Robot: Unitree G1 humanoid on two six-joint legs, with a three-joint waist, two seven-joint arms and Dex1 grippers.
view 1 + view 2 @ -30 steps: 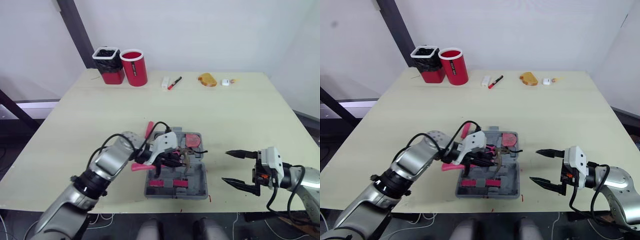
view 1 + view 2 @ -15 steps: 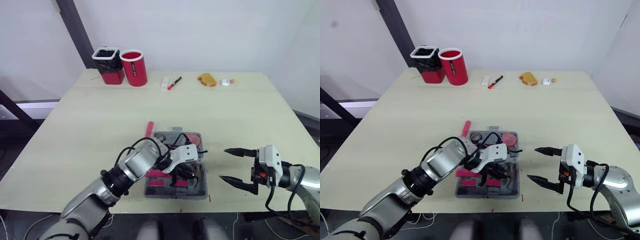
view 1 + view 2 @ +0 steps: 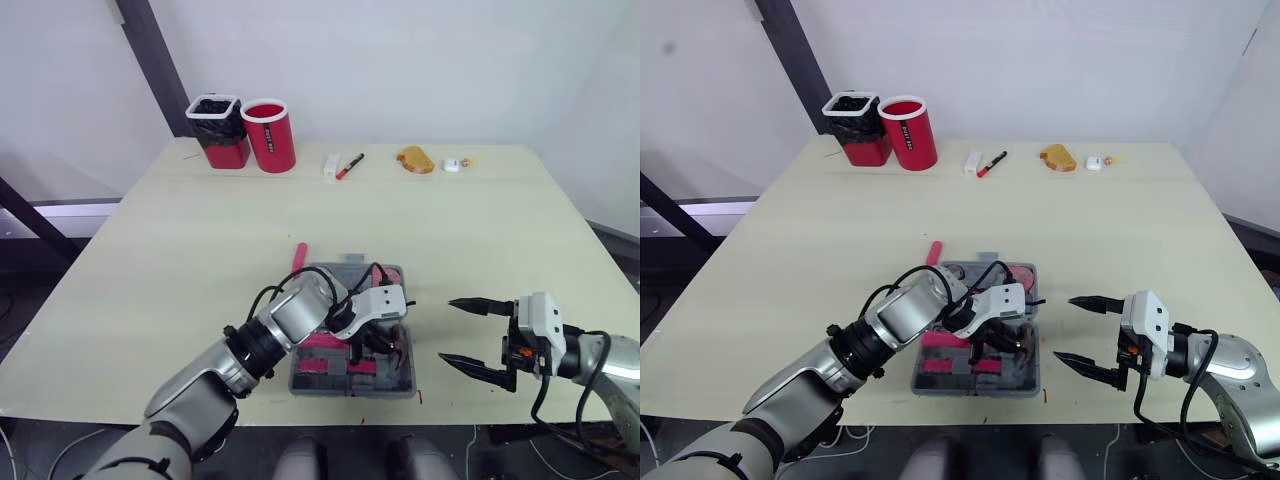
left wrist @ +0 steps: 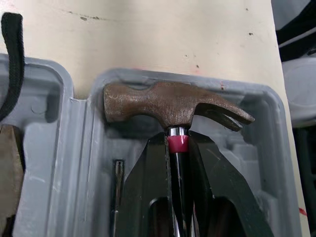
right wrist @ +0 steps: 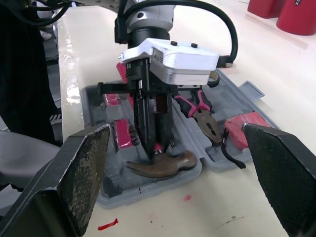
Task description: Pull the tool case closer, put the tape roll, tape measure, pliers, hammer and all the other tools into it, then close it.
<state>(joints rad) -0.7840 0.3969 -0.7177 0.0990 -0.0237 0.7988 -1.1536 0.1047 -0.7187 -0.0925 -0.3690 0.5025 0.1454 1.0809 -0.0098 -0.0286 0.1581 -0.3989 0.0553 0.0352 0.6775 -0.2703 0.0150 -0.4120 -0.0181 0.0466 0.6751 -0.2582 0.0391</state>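
Observation:
The grey tool case (image 3: 400, 385) lies open near the table's front edge. My left gripper (image 4: 177, 140) is down inside it, shut on the neck of the hammer (image 4: 168, 103), just behind the rusty brown head. The head rests in a recess at the case's right end (image 5: 160, 165). Pink-handled pliers (image 5: 205, 116) and a red tape measure (image 3: 385, 277) lie in the case's far part. A red-handled tool (image 3: 298, 255) lies on the table by the case's far left corner. My right gripper (image 3: 475, 335) hovers open to the right of the case, holding nothing.
At the far left of the table stand a red cup (image 3: 268, 135) and a black-lined red bin (image 3: 218, 130). A white block (image 3: 330, 165), a red marker (image 3: 348, 166), an orange object (image 3: 415, 159) and a small white item (image 3: 451, 164) lie along the far edge.
My left gripper has swung right across the case with the hammer, bringing its head down into the right-end recess. The right gripper has barely moved.

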